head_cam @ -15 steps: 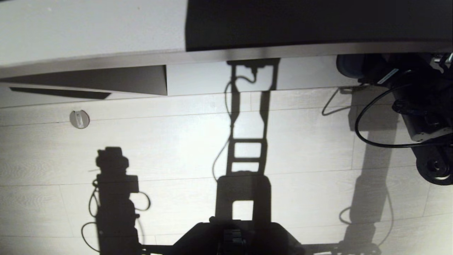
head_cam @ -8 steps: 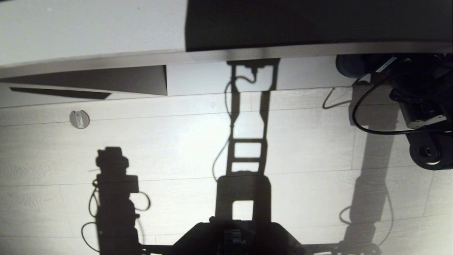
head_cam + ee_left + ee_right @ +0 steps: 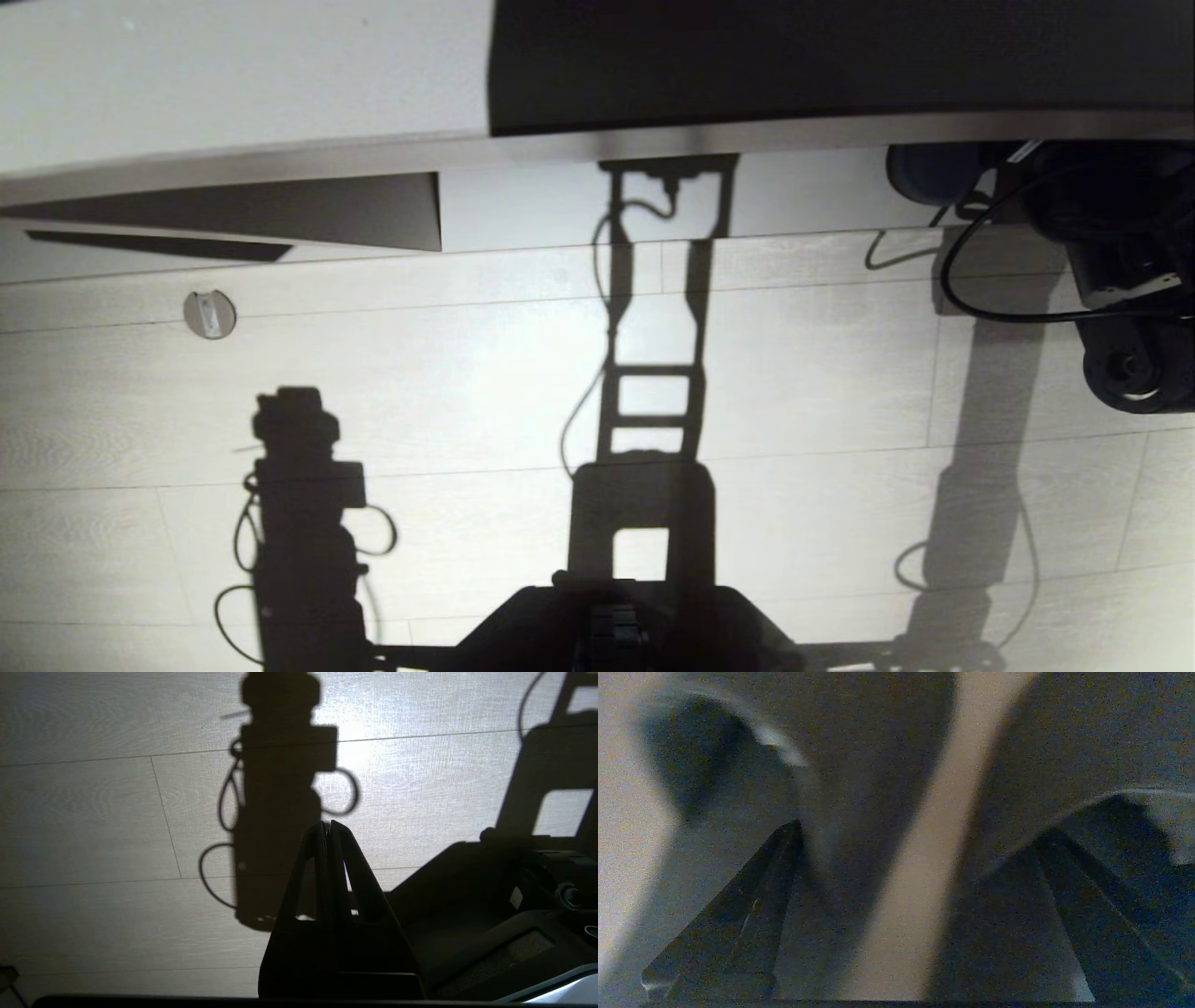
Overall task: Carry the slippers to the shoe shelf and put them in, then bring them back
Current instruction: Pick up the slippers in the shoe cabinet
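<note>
right gripper (image 3: 915, 835) fingers spread wide, grasping nothing, reaching under pale shelf edge (image 3: 653, 145) at far right, 2 dark slippers (image 3: 714, 765) just ahead of fingertips, pale strip between them, left gripper (image 3: 328, 826) clenched, empty, parked above wood floor (image 3: 467, 392)

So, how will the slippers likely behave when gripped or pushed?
Probably soft and floppy: the slippers look like thin rounded fabric, though blurred. Likely light, so a push may slide them over the smooth floor. The open right gripper may fold them on closing.
</note>
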You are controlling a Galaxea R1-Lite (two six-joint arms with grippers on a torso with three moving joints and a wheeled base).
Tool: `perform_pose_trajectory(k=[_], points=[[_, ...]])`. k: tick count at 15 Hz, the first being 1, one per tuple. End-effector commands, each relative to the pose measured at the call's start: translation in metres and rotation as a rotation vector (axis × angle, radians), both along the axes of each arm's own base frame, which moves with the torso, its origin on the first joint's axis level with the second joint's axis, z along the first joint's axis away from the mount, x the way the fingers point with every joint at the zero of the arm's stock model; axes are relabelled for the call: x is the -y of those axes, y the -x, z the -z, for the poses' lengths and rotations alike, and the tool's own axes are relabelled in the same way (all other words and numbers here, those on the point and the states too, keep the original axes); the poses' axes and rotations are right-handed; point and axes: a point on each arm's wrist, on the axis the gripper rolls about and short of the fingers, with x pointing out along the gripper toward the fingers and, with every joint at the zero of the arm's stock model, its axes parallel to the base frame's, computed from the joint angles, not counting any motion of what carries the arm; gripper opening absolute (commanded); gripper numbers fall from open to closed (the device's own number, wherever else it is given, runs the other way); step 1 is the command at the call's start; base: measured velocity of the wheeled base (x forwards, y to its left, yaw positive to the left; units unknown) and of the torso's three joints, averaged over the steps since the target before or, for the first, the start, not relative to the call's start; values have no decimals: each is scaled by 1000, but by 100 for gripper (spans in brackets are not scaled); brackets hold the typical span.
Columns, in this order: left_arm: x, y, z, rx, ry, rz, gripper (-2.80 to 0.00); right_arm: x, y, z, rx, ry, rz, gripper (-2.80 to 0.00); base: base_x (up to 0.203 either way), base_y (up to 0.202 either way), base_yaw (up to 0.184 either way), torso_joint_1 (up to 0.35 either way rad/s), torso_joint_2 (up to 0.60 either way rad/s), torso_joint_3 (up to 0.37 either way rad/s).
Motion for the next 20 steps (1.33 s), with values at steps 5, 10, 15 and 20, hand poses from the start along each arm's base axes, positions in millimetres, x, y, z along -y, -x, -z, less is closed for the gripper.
perform_pose_trajectory(k=[5, 10, 15, 20], points=[[0, 0, 0, 0, 0, 0, -280, 23, -8, 5, -3, 14, 48, 0, 0, 0, 0, 0, 0, 0], [0, 0, 0, 0, 0, 0, -280, 29, -11, 8, -29, 9, 59, 0, 0, 0, 0, 0, 0, 0], [0, 0, 0, 0, 0, 0, -280, 29, -16, -11, 23, 25, 50, 0, 0, 0, 0, 0, 0, 0], [0, 0, 0, 0, 0, 0, -280, 29, -30, -19, 37, 28, 42, 0, 0, 0, 0, 0, 0, 0]])
